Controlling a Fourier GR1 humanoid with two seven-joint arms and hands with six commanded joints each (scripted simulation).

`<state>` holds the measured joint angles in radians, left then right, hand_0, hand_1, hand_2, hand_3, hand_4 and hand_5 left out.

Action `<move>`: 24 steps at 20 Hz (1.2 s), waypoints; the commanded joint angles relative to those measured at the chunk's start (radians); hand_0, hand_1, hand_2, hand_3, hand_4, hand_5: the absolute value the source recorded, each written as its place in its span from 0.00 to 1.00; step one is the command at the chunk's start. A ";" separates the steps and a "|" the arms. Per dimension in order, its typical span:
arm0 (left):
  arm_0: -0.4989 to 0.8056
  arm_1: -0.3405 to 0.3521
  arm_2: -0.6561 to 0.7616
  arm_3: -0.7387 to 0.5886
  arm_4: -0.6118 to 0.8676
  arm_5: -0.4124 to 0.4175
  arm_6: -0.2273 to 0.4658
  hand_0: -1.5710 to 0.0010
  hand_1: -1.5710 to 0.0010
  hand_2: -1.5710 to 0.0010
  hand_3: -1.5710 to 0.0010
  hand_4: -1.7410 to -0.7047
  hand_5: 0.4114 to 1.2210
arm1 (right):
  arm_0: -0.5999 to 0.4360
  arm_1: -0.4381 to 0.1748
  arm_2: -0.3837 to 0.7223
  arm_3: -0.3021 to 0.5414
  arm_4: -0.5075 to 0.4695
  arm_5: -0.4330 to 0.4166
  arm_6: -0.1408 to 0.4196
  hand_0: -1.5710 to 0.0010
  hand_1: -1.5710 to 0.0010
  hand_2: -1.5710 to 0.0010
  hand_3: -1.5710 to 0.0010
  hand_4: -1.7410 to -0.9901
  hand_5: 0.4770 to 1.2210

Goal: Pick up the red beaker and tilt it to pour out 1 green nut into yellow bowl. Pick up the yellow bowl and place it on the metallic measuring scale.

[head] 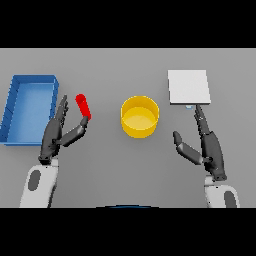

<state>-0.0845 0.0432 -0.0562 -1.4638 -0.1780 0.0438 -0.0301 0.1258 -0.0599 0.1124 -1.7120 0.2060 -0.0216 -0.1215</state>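
The red beaker is a narrow red tube standing left of centre, upright. My left hand is just left of it with straight fingers, the thumb tip reaching the beaker's base; nothing is gripped. The yellow bowl sits at the table's centre; I can make out no nut in it. The metallic measuring scale is a pale square plate at the back right. My right hand rests open in front of the scale, fingertips near its front edge, right of the bowl.
A blue tray with raised walls lies at the far left, right behind my left hand. Grey tabletop stretches between the two hands and in front of the bowl.
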 commanded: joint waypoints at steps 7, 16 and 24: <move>-0.151 -0.007 0.055 0.221 0.008 0.022 -0.081 1.00 1.00 1.00 1.00 0.55 0.28 | -0.013 -0.002 -0.009 0.004 -0.006 -0.003 0.008 1.00 1.00 1.00 1.00 0.68 0.25; -0.333 -0.027 0.076 0.468 -0.045 0.087 -0.176 1.00 1.00 1.00 1.00 0.47 0.31 | 0.001 -0.002 -0.009 -0.004 -0.020 0.012 0.004 1.00 1.00 1.00 1.00 0.63 0.29; -0.427 -0.045 0.125 0.611 -0.041 0.147 -0.271 0.79 0.77 0.77 0.86 0.37 0.44 | 0.014 -0.001 -0.005 -0.024 -0.004 -0.003 -0.007 1.00 1.00 1.00 1.00 0.65 0.29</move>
<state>-0.5115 -0.0017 0.0684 -0.8529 -0.2188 0.1906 -0.3005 0.1400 -0.0615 0.1073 -1.7365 0.2016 -0.0251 -0.1307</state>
